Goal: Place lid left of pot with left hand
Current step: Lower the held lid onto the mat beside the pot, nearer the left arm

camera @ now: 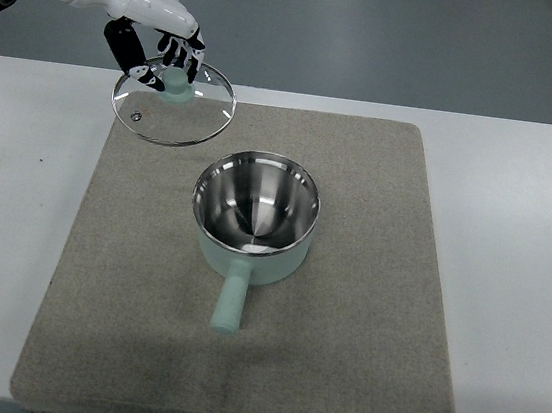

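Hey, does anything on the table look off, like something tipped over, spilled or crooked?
Nothing spilled or damaged. The pot stands upright and empty on the mat. Only the glass lid is off it, held by its knob in the left hand over the mat's far-left corner.

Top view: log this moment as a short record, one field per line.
left hand: enters from upper left, fingers closed on the lid's knob
lid: glass with metal rim, green knob, at the mat's far left corner, up-left of the pot; lifted
pot: uncovered, steel inside, mint green outside, handle pointing toward the robot
mat: grey, under the pot
table: white
right hand: not in view
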Robot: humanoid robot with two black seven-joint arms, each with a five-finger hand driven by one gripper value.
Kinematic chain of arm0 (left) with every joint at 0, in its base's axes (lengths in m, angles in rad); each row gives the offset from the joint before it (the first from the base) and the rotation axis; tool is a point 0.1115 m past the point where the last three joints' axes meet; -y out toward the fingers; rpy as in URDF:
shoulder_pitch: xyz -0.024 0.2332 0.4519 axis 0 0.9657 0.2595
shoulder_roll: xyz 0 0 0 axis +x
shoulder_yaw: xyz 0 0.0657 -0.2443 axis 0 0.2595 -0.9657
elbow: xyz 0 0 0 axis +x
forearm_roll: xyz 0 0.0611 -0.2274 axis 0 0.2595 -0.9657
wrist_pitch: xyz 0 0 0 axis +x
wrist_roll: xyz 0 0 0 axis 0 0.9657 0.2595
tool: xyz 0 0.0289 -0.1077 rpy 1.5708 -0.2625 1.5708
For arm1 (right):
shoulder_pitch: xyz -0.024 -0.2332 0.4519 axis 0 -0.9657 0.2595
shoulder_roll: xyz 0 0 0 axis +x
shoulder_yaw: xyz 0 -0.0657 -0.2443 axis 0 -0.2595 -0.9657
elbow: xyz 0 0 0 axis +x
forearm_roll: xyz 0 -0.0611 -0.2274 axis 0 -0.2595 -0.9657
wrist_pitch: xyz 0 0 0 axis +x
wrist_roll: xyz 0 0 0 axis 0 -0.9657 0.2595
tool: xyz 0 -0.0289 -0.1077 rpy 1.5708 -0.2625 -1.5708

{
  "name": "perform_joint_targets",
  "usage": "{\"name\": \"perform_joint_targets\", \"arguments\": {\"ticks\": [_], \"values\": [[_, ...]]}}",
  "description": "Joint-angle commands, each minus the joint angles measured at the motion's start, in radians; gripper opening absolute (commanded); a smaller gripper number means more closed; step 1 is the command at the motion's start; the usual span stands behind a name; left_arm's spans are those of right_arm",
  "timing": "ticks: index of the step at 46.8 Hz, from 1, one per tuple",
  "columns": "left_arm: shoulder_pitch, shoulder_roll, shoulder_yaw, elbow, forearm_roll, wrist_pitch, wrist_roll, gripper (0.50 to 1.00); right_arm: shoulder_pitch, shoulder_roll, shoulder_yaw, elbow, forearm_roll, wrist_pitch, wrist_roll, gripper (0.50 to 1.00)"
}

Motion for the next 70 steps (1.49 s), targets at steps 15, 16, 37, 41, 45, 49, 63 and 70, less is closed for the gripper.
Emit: {"name": "perform_joint_targets", "arguments": {"ticks": [15, 16, 37, 41, 45, 49, 63, 70], "values": [[0.062, 0.013, 0.0, 0.029, 0.0, 0.054, 0.0, 0.5, 0.001, 0.0, -0.001, 0.0, 0.0, 0.0, 0.0, 0.924], [0.066, 0.013, 0.003, 0.035, 0.0, 0.071, 0.0, 0.5, 0.001, 0.0, -0.001, 0.0, 0.0, 0.0, 0.0, 0.924], [0.181, -0.003, -0.002, 0.055, -0.028, 0.12, 0.0, 0.5, 0.0, 0.0, 0.001, 0.0, 0.0, 0.0, 0.0, 0.924], [0.2, -0.015, -0.002, 0.069, -0.064, 0.123, 0.0, 0.5, 0.0, 0.0, 0.001, 0.0, 0.0, 0.0, 0.0, 0.924], [0.21, -0.021, 0.001, 0.077, -0.094, 0.137, 0.0, 0.5, 0.0, 0.0, 0.001, 0.0, 0.0, 0.0, 0.0, 0.924], [0.217, -0.02, 0.013, 0.077, -0.091, 0.138, 0.0, 0.5, 0.0, 0.0, -0.001, 0.0, 0.0, 0.0, 0.0, 0.924], [0.232, -0.021, 0.015, 0.078, -0.089, 0.14, 0.0, 0.5, 0.0, 0.0, -0.001, 0.0, 0.0, 0.0, 0.0, 0.924], [0.233, -0.021, 0.015, 0.086, -0.091, 0.158, 0.0, 0.5, 0.001, 0.0, 0.001, 0.0, 0.0, 0.0, 0.0, 0.924]]}}
